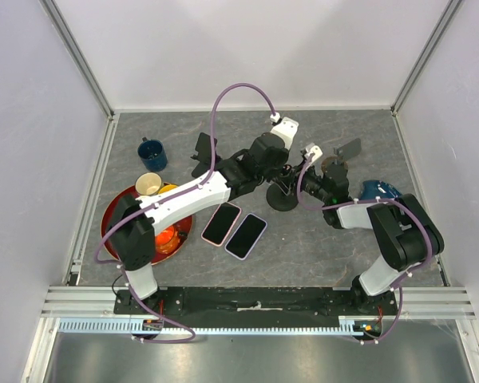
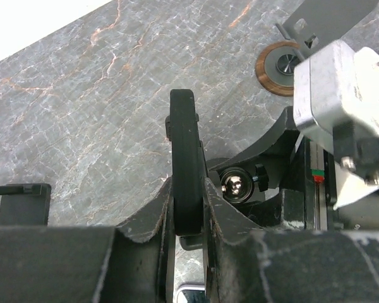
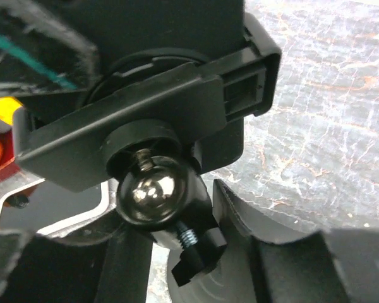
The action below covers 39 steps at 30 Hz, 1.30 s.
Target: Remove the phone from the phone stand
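Observation:
The black phone stand (image 1: 284, 199) stands mid-table, with its chrome ball joint (image 3: 153, 189) under the cradle's back plate (image 3: 145, 113). In the left wrist view the phone (image 2: 184, 158) is a thin black slab seen edge-on and upright in the cradle. My left gripper (image 2: 187, 218) is shut on its two faces; it also shows in the top view (image 1: 273, 171). My right gripper (image 3: 196, 265) comes in from the right (image 1: 306, 180). Its fingers (image 3: 284, 252) sit on either side of the stand's neck, below the ball joint, against the clamp screw.
Two phones (image 1: 221, 223) (image 1: 246, 235) lie flat in front of the stand. A red plate (image 1: 132, 209), a cream cup (image 1: 149, 184) and a blue mug (image 1: 152, 153) are at the left. A brown disc (image 2: 281, 63) and a blue object (image 1: 379, 190) are at the right.

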Tool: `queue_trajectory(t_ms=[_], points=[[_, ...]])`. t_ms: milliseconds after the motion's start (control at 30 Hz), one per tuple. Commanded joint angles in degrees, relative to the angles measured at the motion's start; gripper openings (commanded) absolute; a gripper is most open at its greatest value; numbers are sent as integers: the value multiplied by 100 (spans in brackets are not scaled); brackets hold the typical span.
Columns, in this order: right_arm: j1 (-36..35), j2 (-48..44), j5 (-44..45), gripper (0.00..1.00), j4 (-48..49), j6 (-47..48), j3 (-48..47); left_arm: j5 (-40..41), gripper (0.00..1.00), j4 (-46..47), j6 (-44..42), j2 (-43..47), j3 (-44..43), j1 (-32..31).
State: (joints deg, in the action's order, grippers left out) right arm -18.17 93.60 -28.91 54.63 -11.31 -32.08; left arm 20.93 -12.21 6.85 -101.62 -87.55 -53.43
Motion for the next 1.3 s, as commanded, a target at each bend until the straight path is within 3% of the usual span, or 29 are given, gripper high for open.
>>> queue_trajectory(t_ms=[0,33,67,100,300,700,1267], points=[[-37,88,16,39,92,217,-106,-625,2,-62,-17,398,27,-98],[-37,88,34,33,74,226,-89,-642,2,-80,-96,389,19,-80],[-37,97,43,13,39,252,-88,-686,2,-115,-131,389,10,-71],[-37,105,52,0,30,304,-88,-756,2,-202,-166,389,-8,-36],[-37,149,166,0,30,498,-45,-1257,2,-536,-439,590,-78,262],[-37,255,254,0,21,718,-18,-3120,2,-467,-904,1188,440,1184],[-37,273,-124,0,-102,920,-71,-4342,2,-98,-1704,1452,625,2064]])
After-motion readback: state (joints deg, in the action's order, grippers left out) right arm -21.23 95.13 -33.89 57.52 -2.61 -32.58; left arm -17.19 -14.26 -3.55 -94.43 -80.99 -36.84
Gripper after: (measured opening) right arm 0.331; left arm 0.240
